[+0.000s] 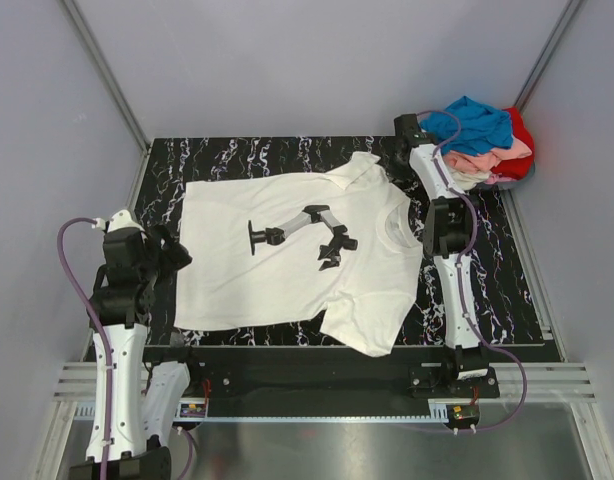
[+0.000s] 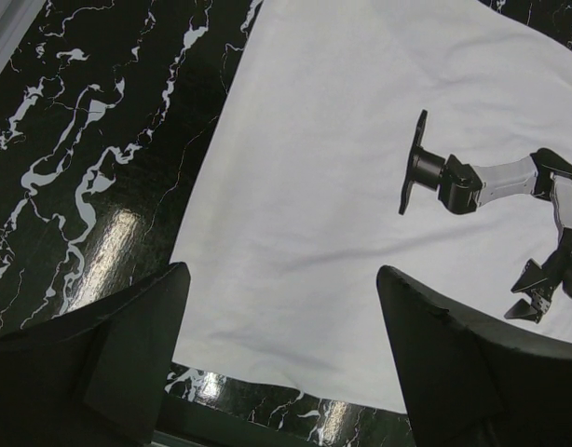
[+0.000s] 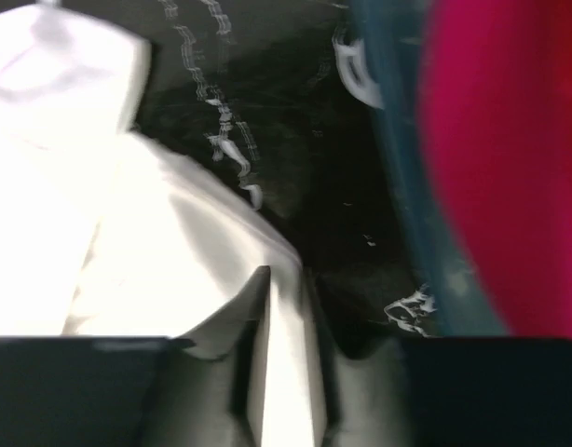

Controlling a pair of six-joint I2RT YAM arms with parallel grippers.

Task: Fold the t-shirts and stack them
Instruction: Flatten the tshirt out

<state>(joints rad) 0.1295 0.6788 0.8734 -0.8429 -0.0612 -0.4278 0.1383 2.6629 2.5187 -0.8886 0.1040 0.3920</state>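
A cream-white t-shirt (image 1: 287, 250) with a printed robot arm lies spread flat on the black marbled table, neck to the right. My left gripper (image 1: 170, 254) is open at the shirt's left hem; in the left wrist view it (image 2: 281, 279) hangs above the hem (image 2: 295, 279), holding nothing. My right gripper (image 1: 401, 148) is at the far right by the shirt's upper sleeve (image 1: 362, 166). In the right wrist view it (image 3: 286, 279) is shut on a fold of the white cloth (image 3: 174, 251). A pile of blue (image 1: 477, 122), pink (image 1: 477, 160) and red (image 1: 522, 140) t-shirts sits at the back right corner.
The table (image 1: 487, 270) has grey walls on three sides and a metal rail along the near edge (image 1: 317, 385). The pile's blue (image 3: 398, 140) and red (image 3: 510, 140) cloth lies close to the right of my right gripper.
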